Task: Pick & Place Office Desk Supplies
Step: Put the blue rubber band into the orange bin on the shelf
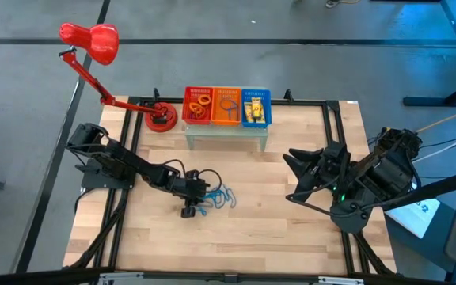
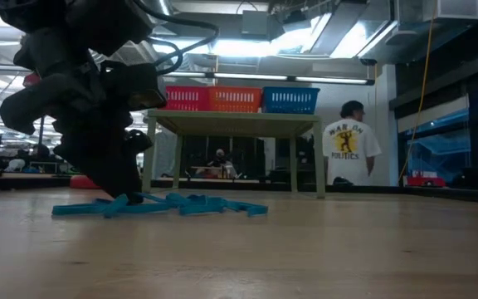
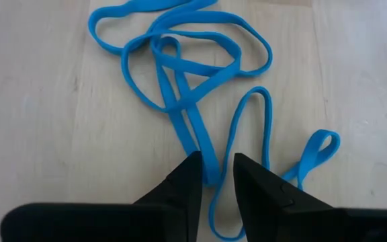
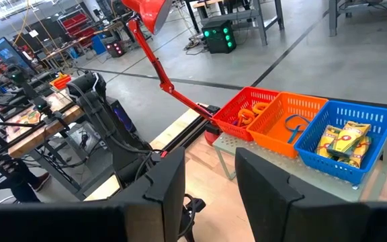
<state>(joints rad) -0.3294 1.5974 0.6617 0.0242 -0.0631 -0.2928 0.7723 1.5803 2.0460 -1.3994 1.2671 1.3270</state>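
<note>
A tangle of blue band loops [image 1: 218, 198] [image 3: 180, 67] lies flat on the wooden table, near its middle. My left gripper [image 1: 191, 207] [image 3: 218, 165] is down at the tangle's left end, slanting downward. Its fingers stand a narrow gap apart, astride a doubled strand. My right gripper [image 1: 290, 176] [image 4: 210, 161] hangs raised over the table's right side, open and holding nothing. Yellow packets [image 4: 345, 141] lie in the blue basket [image 1: 256, 107], orange loops [image 1: 200, 107] in the red basket [image 1: 187, 111], and a blue loop [image 4: 293, 124] in the orange basket [image 1: 227, 117]. My left gripper has a doubled strand [image 3: 207, 158] at the near end of the blue bands between its fingertips. It comes slanting down from the table's left, fingers across the strand. A strip of wood shows beside one finger; whether the fingers touch the strand I cannot tell. The bands lie slack on the table.
The three baskets stand in a row on a small pale stand [image 1: 226, 136] at the table's far edge. A red desk lamp [image 1: 89, 39] has its base [image 1: 161, 119] to the stand's left. A person [image 2: 351, 145] stands in the room beyond.
</note>
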